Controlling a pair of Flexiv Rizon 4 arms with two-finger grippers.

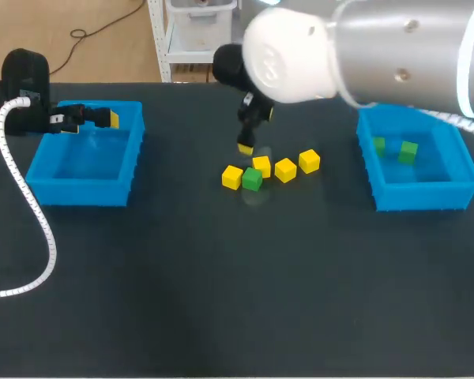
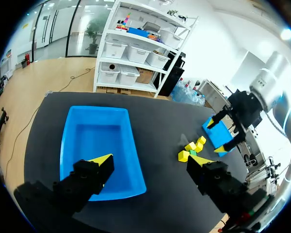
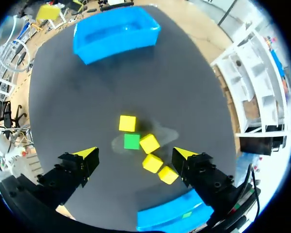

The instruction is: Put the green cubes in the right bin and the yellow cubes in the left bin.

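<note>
Four yellow cubes (image 1: 285, 170) and one green cube (image 1: 252, 179) lie clustered in the middle of the black table. My right gripper (image 1: 253, 133) hangs open and empty above them; in the right wrist view the green cube (image 3: 132, 141) lies just ahead of the gap between the fingers of the right gripper (image 3: 136, 155). Two green cubes (image 1: 408, 151) lie in the right bin (image 1: 419, 193). My left gripper (image 1: 103, 118) stands open and empty over the far edge of the left bin (image 1: 79, 189), which (image 2: 131, 170) holds nothing I can see beneath the left gripper (image 2: 150, 160).
Both blue bins stand at the table's sides with the cubes between them. The right arm's big grey link (image 1: 395, 47) crosses the far right of the head view. A white ribbed cable (image 1: 31, 205) from the left arm trails over the table's left side.
</note>
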